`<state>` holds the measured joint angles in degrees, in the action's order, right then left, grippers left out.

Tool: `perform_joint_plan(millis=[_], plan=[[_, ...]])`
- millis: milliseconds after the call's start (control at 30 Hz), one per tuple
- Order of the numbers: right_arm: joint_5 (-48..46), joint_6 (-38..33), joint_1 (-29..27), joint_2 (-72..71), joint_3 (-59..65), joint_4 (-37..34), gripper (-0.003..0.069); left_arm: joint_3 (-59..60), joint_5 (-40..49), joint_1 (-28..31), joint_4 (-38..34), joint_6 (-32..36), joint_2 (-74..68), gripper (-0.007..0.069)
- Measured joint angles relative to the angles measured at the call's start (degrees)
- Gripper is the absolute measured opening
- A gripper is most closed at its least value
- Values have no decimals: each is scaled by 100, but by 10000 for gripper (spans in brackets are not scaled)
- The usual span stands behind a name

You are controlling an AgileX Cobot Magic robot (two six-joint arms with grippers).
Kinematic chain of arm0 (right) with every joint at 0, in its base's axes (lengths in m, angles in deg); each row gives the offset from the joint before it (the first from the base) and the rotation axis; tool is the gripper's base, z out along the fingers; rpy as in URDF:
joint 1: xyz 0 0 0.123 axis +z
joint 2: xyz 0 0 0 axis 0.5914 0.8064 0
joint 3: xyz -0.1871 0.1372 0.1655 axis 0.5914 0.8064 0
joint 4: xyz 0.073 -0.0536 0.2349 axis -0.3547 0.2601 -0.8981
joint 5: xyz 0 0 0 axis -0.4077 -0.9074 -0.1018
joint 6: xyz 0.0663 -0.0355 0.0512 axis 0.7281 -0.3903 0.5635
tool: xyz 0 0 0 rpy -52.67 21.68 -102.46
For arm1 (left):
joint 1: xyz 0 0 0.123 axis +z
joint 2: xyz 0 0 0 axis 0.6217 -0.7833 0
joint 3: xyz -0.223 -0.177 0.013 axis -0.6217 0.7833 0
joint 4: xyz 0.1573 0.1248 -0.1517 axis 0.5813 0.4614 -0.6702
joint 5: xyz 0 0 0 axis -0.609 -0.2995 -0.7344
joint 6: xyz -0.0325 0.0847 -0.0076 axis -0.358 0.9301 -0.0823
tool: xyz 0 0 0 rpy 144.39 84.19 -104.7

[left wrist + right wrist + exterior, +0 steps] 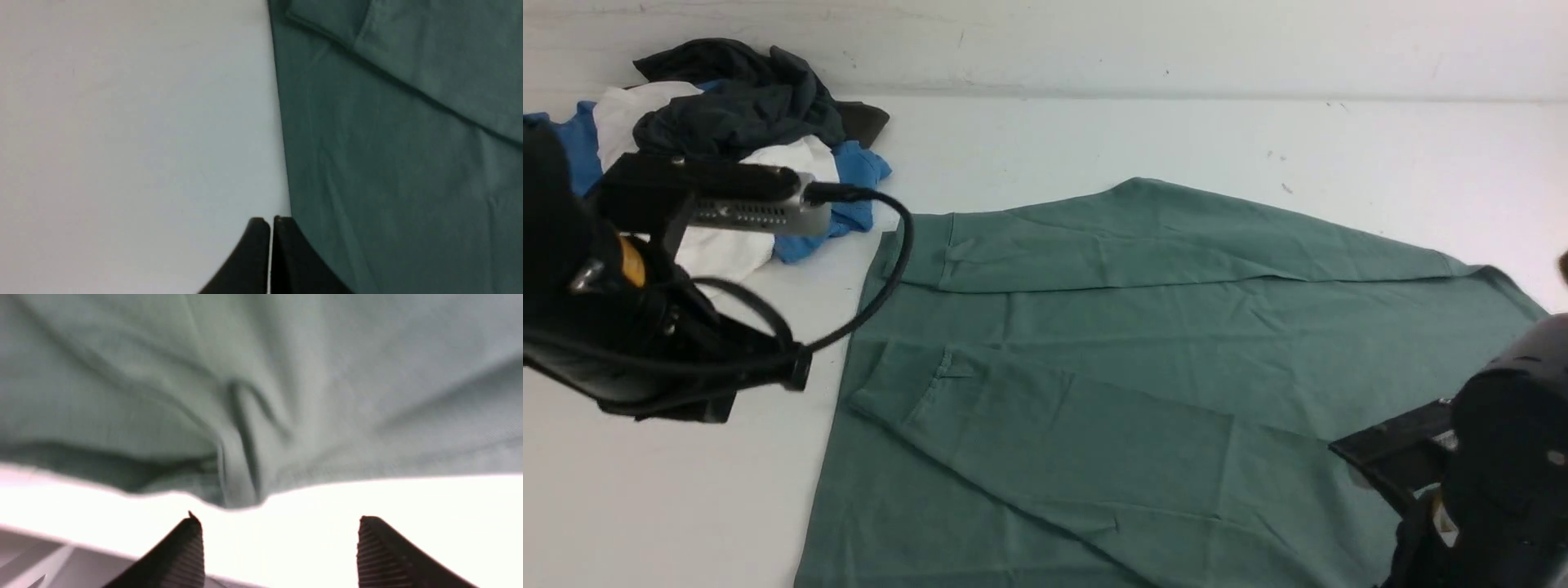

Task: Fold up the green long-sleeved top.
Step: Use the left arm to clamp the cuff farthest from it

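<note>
The green long-sleeved top point(1143, 351) lies spread flat on the white table, both sleeves folded across its body. My left gripper point(271, 220) is shut and empty, hovering over bare table right at the top's left edge point(367, 163). In the front view the left arm's wrist point(645, 327) shows, left of the garment. My right gripper point(280, 522) is open with nothing between its ribbed fingers point(184, 555); a puckered edge of the top point(241, 457) lies just beyond the tips. The right arm's body point(1494, 465) sits at the top's near right corner.
A pile of other clothes point(735, 139), dark, white and blue, sits at the far left of the table. The bare white table point(1258, 139) stretches behind the top. A wall runs along the back.
</note>
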<state>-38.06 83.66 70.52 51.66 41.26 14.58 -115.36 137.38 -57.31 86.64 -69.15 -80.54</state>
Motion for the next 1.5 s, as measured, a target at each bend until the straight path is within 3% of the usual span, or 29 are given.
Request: perform_joint_plan(millis=[167, 467, 700, 800, 967, 1367, 1500], plan=[[-60, 0, 0, -1279, 0, 44, 438, -1034, 6, 551, -280, 273, -1063, -4], [210, 177, 0, -2528, 5, 44, 328, -2787, -438, 604, -321, 686, -2806, 36], [243, 190, 0, -2565, 5, 44, 279, -3836, -1198, 604, -142, 705, -4281, 232], [243, 190, 0, -2565, 9, 39, 271, -4121, -1743, 604, 8, 705, -4813, 365], [243, 190, 0, -2565, 9, 46, 270, -4230, -2446, 604, 51, 705, -5306, 484], [243, 190, 0, -2565, 9, 46, 270, -4248, -3060, 604, 45, 705, -5793, 510], [370, 190, 0, -2565, 9, 46, 268, -4248, -3044, 604, -90, 705, -5806, 443]])
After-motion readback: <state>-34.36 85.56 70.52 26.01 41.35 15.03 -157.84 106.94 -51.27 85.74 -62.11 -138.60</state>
